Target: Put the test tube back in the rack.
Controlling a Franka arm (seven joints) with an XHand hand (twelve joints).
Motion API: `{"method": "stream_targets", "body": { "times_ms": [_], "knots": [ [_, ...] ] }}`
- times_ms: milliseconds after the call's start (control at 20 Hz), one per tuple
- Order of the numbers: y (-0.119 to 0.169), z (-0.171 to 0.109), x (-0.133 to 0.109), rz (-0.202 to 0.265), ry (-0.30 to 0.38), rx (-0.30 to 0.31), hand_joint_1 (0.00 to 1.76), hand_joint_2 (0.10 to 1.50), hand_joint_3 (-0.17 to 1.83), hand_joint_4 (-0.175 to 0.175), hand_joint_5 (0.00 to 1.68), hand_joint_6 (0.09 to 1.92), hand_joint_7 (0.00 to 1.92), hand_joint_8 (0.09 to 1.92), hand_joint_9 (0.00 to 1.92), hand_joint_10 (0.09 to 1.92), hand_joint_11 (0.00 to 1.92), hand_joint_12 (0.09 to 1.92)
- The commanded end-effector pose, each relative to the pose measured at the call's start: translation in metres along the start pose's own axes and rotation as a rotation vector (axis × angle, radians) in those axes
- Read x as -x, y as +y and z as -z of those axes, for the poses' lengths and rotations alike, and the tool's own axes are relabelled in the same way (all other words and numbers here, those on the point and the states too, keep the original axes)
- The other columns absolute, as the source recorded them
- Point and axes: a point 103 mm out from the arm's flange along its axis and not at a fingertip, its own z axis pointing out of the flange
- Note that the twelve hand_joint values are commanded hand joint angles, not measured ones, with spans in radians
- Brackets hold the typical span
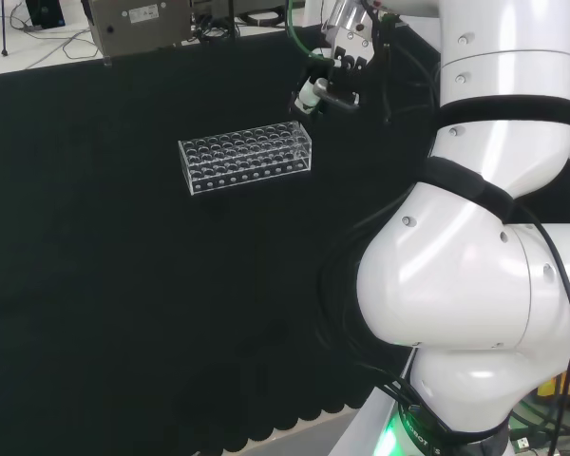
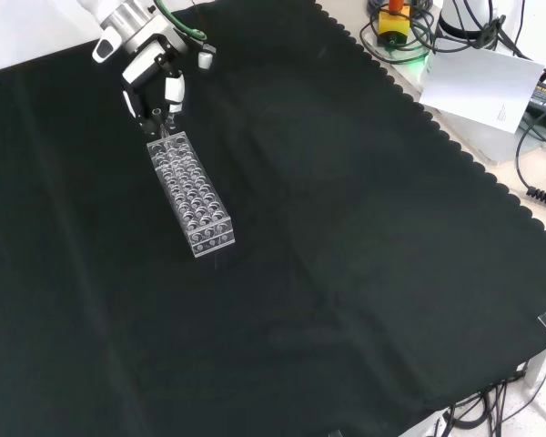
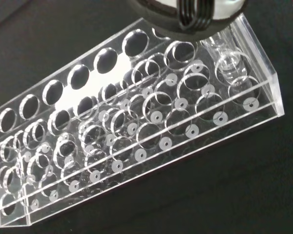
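A clear plastic rack [image 1: 246, 157] with several rows of round holes lies on the black cloth. In the front view the rack [image 2: 191, 193] runs lengthwise away from the camera. The black and white hand [image 1: 330, 84] hangs over the rack's right end in the head view. In the front view the hand [image 2: 156, 80] is just above the rack's far end, fingers curled downward and pinched together. Close up in the wrist view, a clear test tube [image 3: 225, 54] stands upright in a hole at the end of the rack [image 3: 136, 126], under the hand [image 3: 188, 13].
A grey metal box [image 1: 138, 24] stands at the cloth's far edge in the head view. The arm's white links [image 1: 475, 256] take up that view's right side. Papers and cables [image 2: 478, 86] lie beyond the cloth's scalloped edge in the front view.
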Motion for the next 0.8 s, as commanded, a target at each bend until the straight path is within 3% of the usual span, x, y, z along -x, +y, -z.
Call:
{"method": "stream_targets", "body": {
  "times_ms": [50,250,550,800],
  "knots": [
    [-0.004,0.003,-0.001,0.0,0.016,0.003,1.26,1.0,-0.17,-0.099,0.99,0.62,0.83,0.89,0.95,0.78,0.58,1.42],
    [-0.008,0.005,-0.002,0.013,0.027,-0.002,1.21,0.95,-0.17,-0.039,0.77,0.69,0.69,0.92,0.83,0.81,0.48,1.44],
    [-0.014,0.007,-0.005,0.031,0.036,-0.009,1.17,0.92,-0.17,-0.011,0.63,0.72,0.58,0.94,0.74,0.84,0.4,1.48],
    [-0.021,0.012,-0.01,0.055,0.028,0.015,1.07,0.89,-0.17,0.002,0.32,0.62,0.31,0.96,0.48,0.91,0.22,1.55]
  ]
}}
